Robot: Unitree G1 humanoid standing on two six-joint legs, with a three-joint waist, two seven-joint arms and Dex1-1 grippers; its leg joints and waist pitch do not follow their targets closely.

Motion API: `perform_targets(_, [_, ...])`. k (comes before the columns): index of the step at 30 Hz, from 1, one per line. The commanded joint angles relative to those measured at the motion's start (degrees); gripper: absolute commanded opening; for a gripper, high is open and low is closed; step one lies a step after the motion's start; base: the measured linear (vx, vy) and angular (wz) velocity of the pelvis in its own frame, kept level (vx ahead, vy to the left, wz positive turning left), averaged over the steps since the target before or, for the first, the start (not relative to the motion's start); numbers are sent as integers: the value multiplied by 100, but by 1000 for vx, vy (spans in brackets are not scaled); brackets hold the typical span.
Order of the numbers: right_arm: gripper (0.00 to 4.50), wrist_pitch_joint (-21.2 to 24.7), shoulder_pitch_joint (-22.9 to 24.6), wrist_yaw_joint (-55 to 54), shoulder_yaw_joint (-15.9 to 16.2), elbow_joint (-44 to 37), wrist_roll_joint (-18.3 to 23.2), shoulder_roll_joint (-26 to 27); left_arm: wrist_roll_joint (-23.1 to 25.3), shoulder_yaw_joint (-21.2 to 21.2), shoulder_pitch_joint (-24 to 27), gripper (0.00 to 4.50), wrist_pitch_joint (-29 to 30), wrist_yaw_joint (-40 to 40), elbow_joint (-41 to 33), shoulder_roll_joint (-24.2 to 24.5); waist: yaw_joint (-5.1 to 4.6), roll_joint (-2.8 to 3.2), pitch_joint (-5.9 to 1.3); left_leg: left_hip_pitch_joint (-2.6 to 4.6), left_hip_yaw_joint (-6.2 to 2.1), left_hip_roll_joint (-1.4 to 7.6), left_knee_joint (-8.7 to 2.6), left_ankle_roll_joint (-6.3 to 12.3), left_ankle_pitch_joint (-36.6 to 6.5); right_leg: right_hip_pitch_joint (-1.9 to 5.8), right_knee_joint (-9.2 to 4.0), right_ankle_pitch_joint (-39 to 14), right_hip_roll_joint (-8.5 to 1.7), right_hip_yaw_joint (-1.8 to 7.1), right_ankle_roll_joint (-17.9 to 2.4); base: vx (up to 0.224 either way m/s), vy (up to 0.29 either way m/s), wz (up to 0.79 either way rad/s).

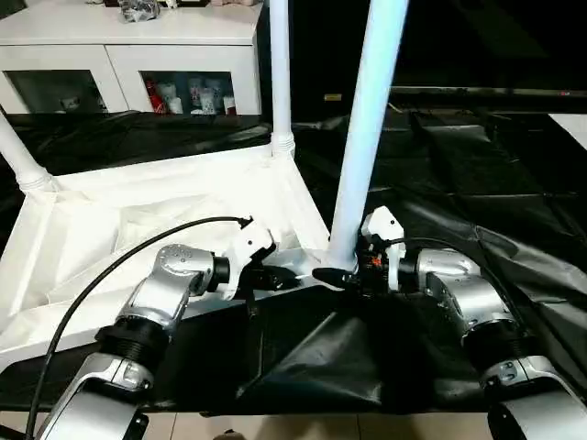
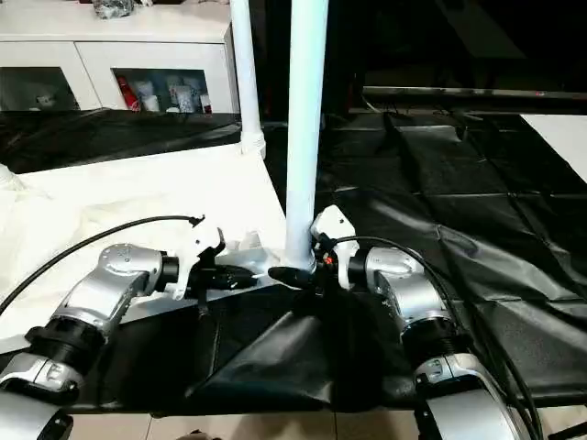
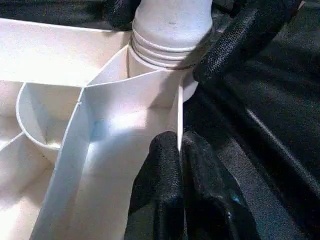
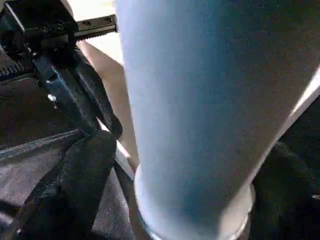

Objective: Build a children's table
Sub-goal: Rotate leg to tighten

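The tabletop lies upside down on black sheeting. The left gripper clenches its rim wall; the right gripper's jaws stand released around the near leg.

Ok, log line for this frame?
left gripper: shut on tabletop rim | right gripper: open around leg base | leg upright in socket

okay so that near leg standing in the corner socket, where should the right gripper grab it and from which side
Grip the near leg low, just above its ribbed collar at the corner socket, coming in level from the robot's right. The tube stands almost upright and round, so fingers closing across it near the base should hold best. The right gripper sits there, jaws spread round it, while the left gripper pinches the tabletop rim.
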Motion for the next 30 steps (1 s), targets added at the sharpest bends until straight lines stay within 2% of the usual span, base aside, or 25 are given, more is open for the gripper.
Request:
perform_targets(1, [370, 45, 90, 88, 43, -92, 39, -5, -378, 111, 0, 0, -41, -118, -236, -75, -17, -102, -380, 39, -8, 152, -321, 411, -1138, 301, -402, -1409, -343, 279, -1097, 0, 0, 0])
perform_targets(2, [351, 54, 95, 97, 52, -99, 46, -7, -383, 111, 5, 0, -29, -117, -250, -70, -15, -101, -384, 43, -6, 154, -318, 417, -1117, 298, -399, -1374, -343, 280, -1106, 0, 0, 0])
perform_targets(8, [308, 65, 132, -183, 82, -36, -61, 85, -303, 160, 34, 0, -33, 135, -215, -106, -17, -94, -377, 43, -10, 146, -326, 380, -1163, 295, -412, -1492, -340, 277, -1059, 0, 0, 0])
perform_targets(9, [291, 63, 141, -313, 67, 6, -91, 121, -277, 182, 14, 0, -35, 252, -171, -143, -18, -101, -376, 52, -9, 147, -328, 368, -1176, 289, -419, -1533, -341, 277, -1043, 0, 0, 0])
perform_targets(13, [275, 145, 169, -1290, -74, 257, -245, 390, -100, 246, -124, 0, -26, 900, 86, -365, -45, -108, -362, 58, -18, 140, -348, 273, -1267, 279, -453, -1818, -354, 282, -943, 0, 0, 0])
perform_targets(19, [272, 436, 235, -3187, -344, 472, -384, 1092, 260, 291, -528, 0, 71, 2321, 756, -894, -66, -98, -343, 96, -21, 112, -372, 134, -1433, 257, -519, -2139, -351, 291, -770, 0, 0, 0])
perform_targets(20, [272, 513, 206, -3506, -375, 523, -416, 1214, 295, 311, -606, 0, 122, 2577, 868, -995, -66, -59, -344, 101, -29, 112, -378, 102, -1482, 252, -524, -2209, -351, 291, -729, 0, 0, 0])
perform_targets(21, [272, 544, 167, -3776, -409, 582, -429, 1336, 333, 304, -673, 0, 108, 2766, 963, -1087, -75, -74, -343, 107, -28, 111, -383, 100, -1520, 248, -542, -2240, -348, 290, -714, 0, 0, 0])
perform_targets(22, [272, 547, 162, -3809, -413, 589, -431, 1351, 338, 303, -681, 0, 107, 2789, 975, -1098, -79, -59, -339, 104, -34, 107, -385, 87, -1550, 247, -544, -2274, -347, 288, -700, 0, 0, 0])
perform_targets(23, [272, 532, 71, -4153, -445, 674, -431, 1608, 391, 296, -819, 0, 75, 3115, 1158, -1294, -89, -37, -344, 122, -32, 107, -388, 64, -1658, 230, -575, -2341, -345, 291, -658, 0, 0, 0])
perform_targets(24, [272, 505, 51, -4171, -433, 678, -433, 1660, 399, 293, -847, 0, 52, 3169, 1194, -1335, -83, -55, -345, 135, -38, 101, -389, 61, -1734, 234, -580, -2388, -348, 281, -650, 0, 0, 0])
perform_targets(26, [272, 334, 15, -4029, -280, 618, -525, 1723, 388, 275, -904, 0, -34, 3129, 1223, -1411, -75, -28, -352, 116, -43, 97, -387, 106, -1757, 243, -585, -2389, -355, 280, -607, 0, 0, 0])
perform_targets(29, [272, 151, 13, -3755, -229, 525, -494, 1719, 363, 251, -933, 0, -243, 2933, 1244, -1409, -71, -55, -356, 92, -40, 99, -393, 156, -1698, 250, -579, -2276, -349, 281, -598, 0, 0, 0])
perform_targets(30, [327, 127, 28, -3544, -285, 436, -379, 1665, 304, 254, -887, 0, -295, 2744, 1186, -1355, -69, -53, -356, 90, -40, 99, -390, 163, -1689, 253, -575, -2272, -352, 282, -604, 0, 0, 0])
